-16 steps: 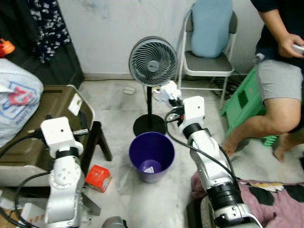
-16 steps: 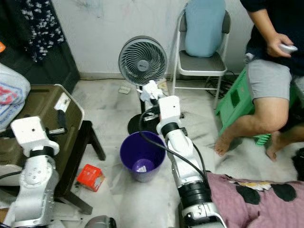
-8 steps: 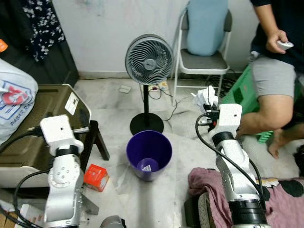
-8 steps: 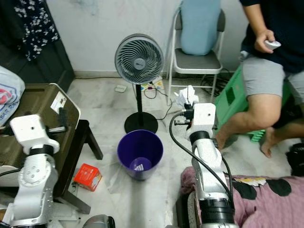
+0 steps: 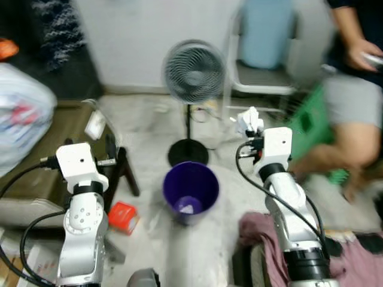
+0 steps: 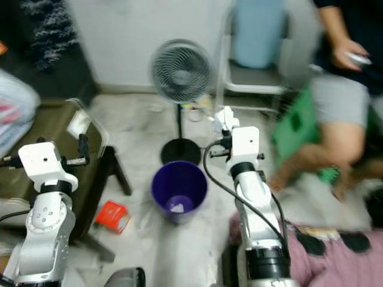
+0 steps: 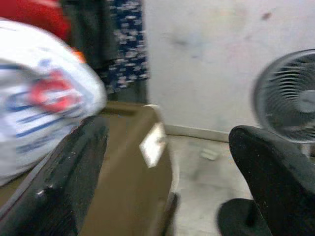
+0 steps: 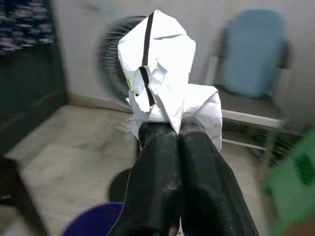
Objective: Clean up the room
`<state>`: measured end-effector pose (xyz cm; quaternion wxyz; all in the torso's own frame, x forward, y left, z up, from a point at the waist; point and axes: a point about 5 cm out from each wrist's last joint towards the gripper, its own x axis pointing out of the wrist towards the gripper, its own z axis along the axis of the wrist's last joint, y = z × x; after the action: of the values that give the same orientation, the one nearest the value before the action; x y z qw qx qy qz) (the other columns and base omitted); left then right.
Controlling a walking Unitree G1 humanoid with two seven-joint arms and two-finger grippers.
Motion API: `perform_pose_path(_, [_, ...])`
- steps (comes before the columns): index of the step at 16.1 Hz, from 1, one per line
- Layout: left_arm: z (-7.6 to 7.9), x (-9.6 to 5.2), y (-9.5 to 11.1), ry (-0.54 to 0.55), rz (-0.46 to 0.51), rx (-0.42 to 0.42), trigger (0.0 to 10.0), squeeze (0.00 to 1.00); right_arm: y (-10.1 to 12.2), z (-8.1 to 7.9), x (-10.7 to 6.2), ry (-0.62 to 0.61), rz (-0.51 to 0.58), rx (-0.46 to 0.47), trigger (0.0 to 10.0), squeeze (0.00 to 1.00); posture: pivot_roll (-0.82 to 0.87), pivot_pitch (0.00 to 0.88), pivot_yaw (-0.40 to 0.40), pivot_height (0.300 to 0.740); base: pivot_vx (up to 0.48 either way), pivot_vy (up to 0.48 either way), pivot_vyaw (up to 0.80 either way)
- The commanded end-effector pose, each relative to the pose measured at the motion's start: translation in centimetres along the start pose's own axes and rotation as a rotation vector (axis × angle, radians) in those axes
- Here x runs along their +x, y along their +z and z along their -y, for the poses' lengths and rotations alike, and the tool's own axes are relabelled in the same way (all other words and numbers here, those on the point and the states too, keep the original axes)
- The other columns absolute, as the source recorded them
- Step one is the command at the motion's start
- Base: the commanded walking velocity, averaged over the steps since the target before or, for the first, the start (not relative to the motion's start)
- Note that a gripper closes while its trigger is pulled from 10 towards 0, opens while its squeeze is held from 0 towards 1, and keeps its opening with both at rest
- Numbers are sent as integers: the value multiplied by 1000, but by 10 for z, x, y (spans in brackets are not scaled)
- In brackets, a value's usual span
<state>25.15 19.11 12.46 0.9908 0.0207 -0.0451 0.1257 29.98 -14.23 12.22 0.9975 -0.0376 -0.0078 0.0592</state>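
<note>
A crumpled white paper [image 8: 165, 73] with a black stripe is pinched in my right gripper [image 8: 170, 127], whose fingers are pressed together on it. In the eye views this gripper [image 5: 250, 133] is raised to the right of and beyond the purple bin [image 5: 212, 179], with the paper [image 5: 248, 120] sticking up from it. The bin stands on the floor between my arms and holds a small white scrap. My left gripper [image 7: 167, 162] is open with nothing between its fingers, held up at the left near the brown case [image 5: 30, 173].
A red box [image 5: 122, 216] lies on the floor left of the bin. A standing fan [image 5: 194, 75] is behind the bin, a chair [image 5: 263, 60] behind that. A seated person [image 5: 353, 78] and a green stool [image 5: 308, 125] are at right. Pink bedding [image 5: 263, 227] lies near right.
My right arm swung from over the fan's base out to the right with the paper, then came slightly back toward the bin. The view has shifted and is now blurred.
</note>
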Motion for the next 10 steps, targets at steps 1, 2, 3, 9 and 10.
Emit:
perform_pose_path(1, [0, 0, 1, -8, -1, 2, 10000, 0, 7, 2, 1, 3, 21, -5, 10000, 0, -50, 30, 5, 740, 0, 0, 800])
perform_pose_path(2, [2, 0, 1, -12, -2, 0, 10000, 0, 8, 2, 1, 5, 20, -14, 10000, 0, -50, 32, 3, 740, 0, 0, 800])
perform_pose_path(3, [3, 0, 1, -15, -2, -1, 10000, 0, 8, 2, 1, 7, 21, -15, 10000, 0, -50, 32, 3, 740, 0, 0, 800])
perform_pose_path(9, [6, 0, 0, -22, -3, 1, 10000, 0, 9, 1, 2, 16, 24, -6, 10000, 0, -48, 26, -6, 740, 0, 0, 468])
perform_pose_path(10, [6, 0, 0, -22, -3, 0, 10000, 0, 9, 1, 3, 11, 25, 11, 10000, 0, -46, 22, -9, 740, 0, 0, 0])
